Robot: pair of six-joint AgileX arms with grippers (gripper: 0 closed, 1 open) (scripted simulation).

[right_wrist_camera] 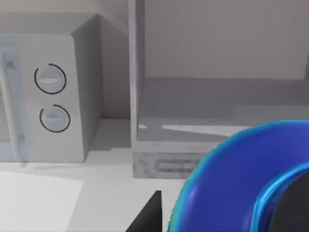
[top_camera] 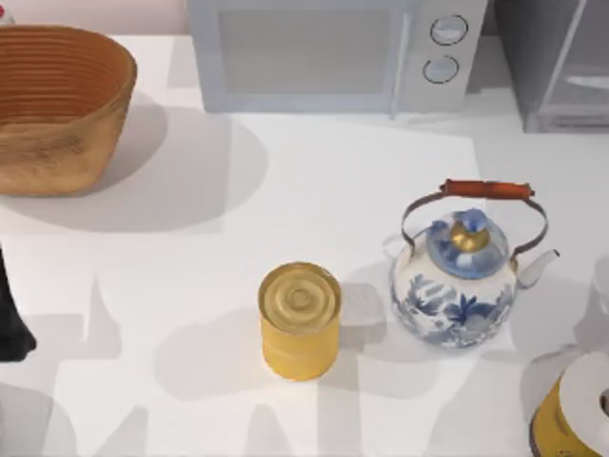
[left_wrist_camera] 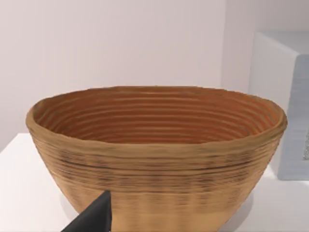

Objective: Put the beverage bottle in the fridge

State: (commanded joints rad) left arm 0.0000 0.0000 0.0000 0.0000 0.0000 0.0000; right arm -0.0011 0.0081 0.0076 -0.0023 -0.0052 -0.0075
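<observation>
Setting: white table (top_camera: 190, 286) against a pale wall.

- Woven basket (top_camera: 57, 105): far left of the table, upright, with a ribbed brown interior. In the left wrist view it is seen side-on (left_wrist_camera: 154, 159).
- Microwave (top_camera: 333, 52): light grey, at the back centre, with two round knobs on its right side. Also in the right wrist view (right_wrist_camera: 53, 96).
- Fridge (top_camera: 557, 67): grey metallic cabinet at the back right corner, just beside the microwave. The right wrist view looks into its grey interior (right_wrist_camera: 217, 106) past a light frame.
- Kettle (top_camera: 457, 286): white with a blue floral pattern, gold lid knob, red-brown handle and spout pointing right. It stands right of centre.
- Yellow can (top_camera: 300, 319): upright at centre front, near the kettle but apart from it.
- Yellow-sided, white-topped item (top_camera: 576, 409): front right corner, cut off by the edge and not identifiable.
- Beverage bottle (right_wrist_camera: 231, 183): a glossy blue rounded body close to the right wrist camera, in front of the fridge and outside it.
- Right gripper (right_wrist_camera: 147, 215): a dark tip just beside the bottle. Cannot tell whether it is spread or pinching.
- Left gripper (left_wrist_camera: 94, 217): a dark tip near the basket, with the left arm (top_camera: 9, 314) at the table's left edge. Cannot tell its state.
</observation>
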